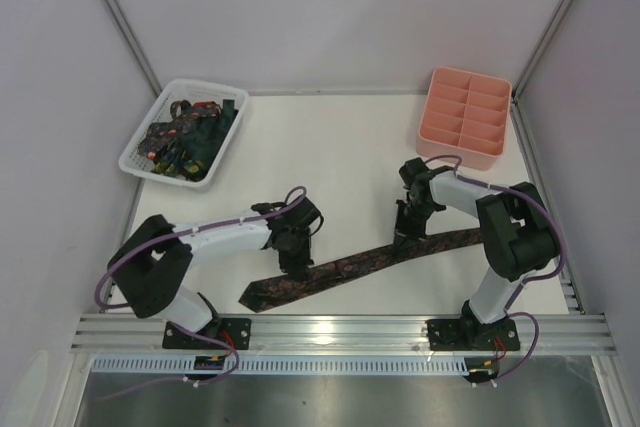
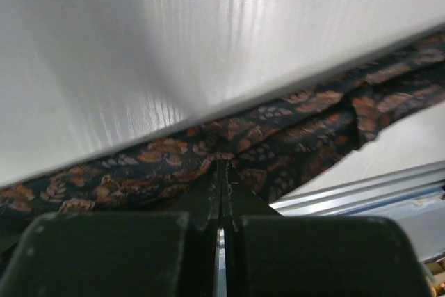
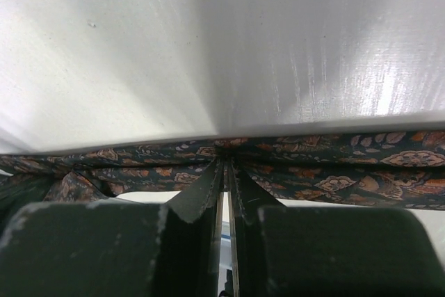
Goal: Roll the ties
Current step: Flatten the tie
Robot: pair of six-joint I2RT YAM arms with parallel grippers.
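Observation:
A brown tie (image 1: 360, 262) with a fine reddish pattern lies stretched diagonally across the table, wide pointed end at the near left. My left gripper (image 1: 298, 265) is shut on the tie's edge near its wide end; the left wrist view shows the pinched fabric (image 2: 278, 137) at the fingertips (image 2: 208, 193). My right gripper (image 1: 402, 237) is shut on the tie toward its narrow end; the right wrist view shows the fabric (image 3: 334, 165) bunched at the fingertips (image 3: 205, 189). More dark green ties (image 1: 190, 137) lie in the basket.
A white lattice basket (image 1: 137, 157) stands at the back left. A pink tray (image 1: 465, 117) with compartments stands at the back right. A metal rail (image 1: 340, 332) runs along the table's near edge.

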